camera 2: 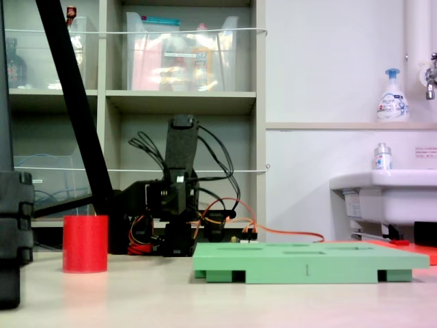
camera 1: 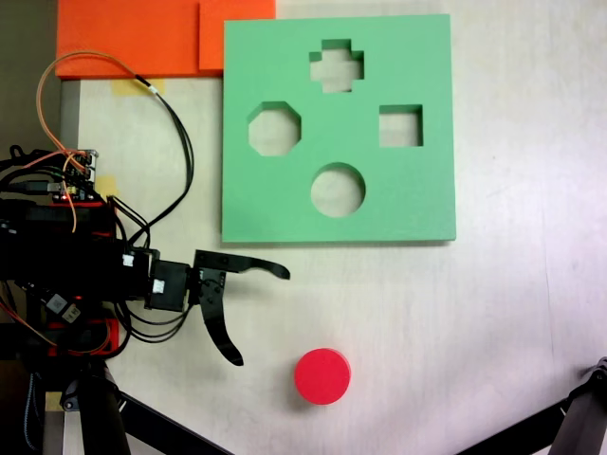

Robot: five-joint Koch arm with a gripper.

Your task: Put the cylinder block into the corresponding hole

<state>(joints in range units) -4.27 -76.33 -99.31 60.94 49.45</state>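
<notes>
The red cylinder block (camera 1: 322,376) stands upright on the pale table, near the front edge in a fixed view, and at the left (camera 2: 85,244) in the low side view. The green foam board (camera 1: 285,218) lies flat behind it; its circular hole (camera 1: 338,190) is the cut-out nearest the block. My gripper (camera 1: 262,317) is left of the block and apart from it, jaws spread wide with nothing between them. One finger points right, the other curves down toward the block. In the side view the arm (camera 2: 179,198) rises above the board (camera 2: 307,262), behind and to its left.
Other cut-outs in the board: an octagon (camera 1: 275,130), a cross (camera 1: 337,66), a square (camera 1: 400,126). Orange foam sheets (camera 1: 142,38) lie at the back left. Black tripod legs (camera 1: 579,417) cross the front corners. Loose cables (camera 1: 171,123) loop beside the arm's base.
</notes>
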